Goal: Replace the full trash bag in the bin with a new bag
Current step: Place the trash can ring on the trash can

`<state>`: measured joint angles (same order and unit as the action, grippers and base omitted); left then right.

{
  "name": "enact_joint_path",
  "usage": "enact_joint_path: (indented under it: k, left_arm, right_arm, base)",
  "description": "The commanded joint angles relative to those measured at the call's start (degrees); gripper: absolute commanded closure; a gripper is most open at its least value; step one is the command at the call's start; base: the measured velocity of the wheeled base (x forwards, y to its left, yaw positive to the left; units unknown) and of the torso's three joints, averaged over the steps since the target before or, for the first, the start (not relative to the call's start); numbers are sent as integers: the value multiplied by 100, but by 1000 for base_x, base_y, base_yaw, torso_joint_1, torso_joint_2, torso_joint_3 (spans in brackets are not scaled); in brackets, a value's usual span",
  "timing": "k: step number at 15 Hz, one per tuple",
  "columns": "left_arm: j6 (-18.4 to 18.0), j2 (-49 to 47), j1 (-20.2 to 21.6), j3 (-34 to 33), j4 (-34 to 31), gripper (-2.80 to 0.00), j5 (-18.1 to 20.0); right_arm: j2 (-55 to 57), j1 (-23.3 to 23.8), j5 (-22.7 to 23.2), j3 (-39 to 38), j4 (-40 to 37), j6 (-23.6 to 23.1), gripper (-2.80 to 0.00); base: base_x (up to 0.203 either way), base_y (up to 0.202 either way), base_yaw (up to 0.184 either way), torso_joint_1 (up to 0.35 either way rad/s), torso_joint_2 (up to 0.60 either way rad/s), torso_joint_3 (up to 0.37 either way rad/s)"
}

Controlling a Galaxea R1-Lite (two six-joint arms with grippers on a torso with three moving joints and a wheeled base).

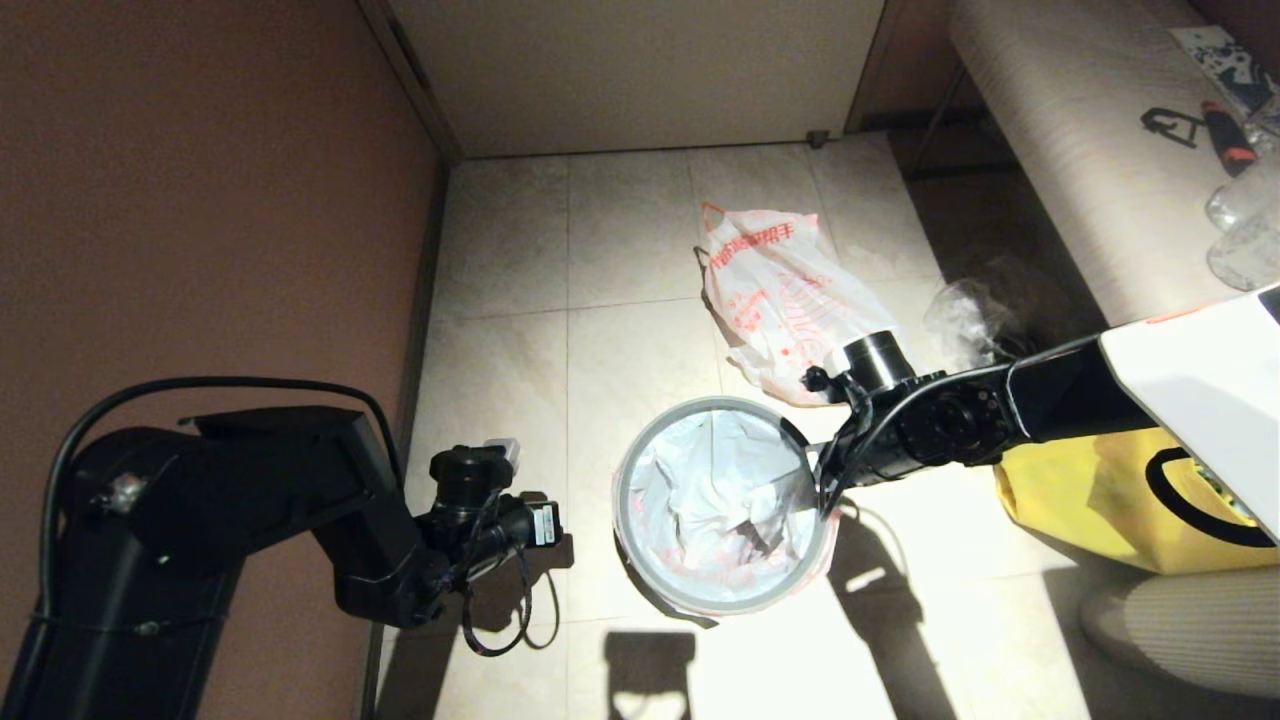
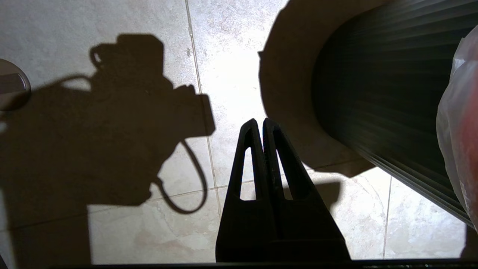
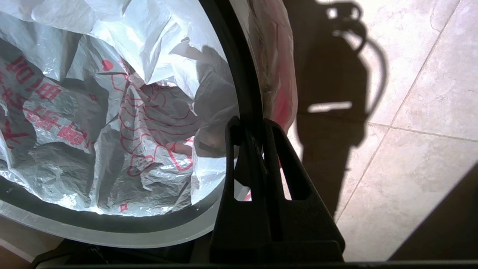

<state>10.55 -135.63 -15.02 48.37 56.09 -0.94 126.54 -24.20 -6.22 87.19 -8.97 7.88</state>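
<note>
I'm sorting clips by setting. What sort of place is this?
Probably an indoor room corner, maybe a home or office: tiled floor, a small lined bin, a printed shopping bag lying on the tiles, and a pale bench or sofa alongside.

New bag (image 1: 715, 500) lining bin (image 1: 628, 520); full bag (image 1: 780, 300) beyond.

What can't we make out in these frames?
- Right wrist view: whether the shut right gripper pinches the new bag; its fingertips overlap the rim of the bin.
- Head view: that same contact, hidden by the right wrist.
- Head view: the full trash bag contents, hidden by its printed plastic.
- Left wrist view: most of the bin, cut off by the edge beyond the shut left gripper.
</note>
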Motion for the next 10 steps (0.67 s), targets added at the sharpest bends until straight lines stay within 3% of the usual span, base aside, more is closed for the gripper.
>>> enact_joint_path:
  k: [1, 10]
  left_arm:
    - [-9, -33, -1, -3, 42, 0, -4]
    - [-9, -42, -1, -3, 51, 0, -12]
  right_arm:
    - [29, -58, 3, 9, -8, 3, 0]
    - [150, -76, -11, 185, -8, -76, 0]
  base:
    - [0, 0, 0, 0, 0, 0]
    - [0, 0, 0, 0, 0, 0]
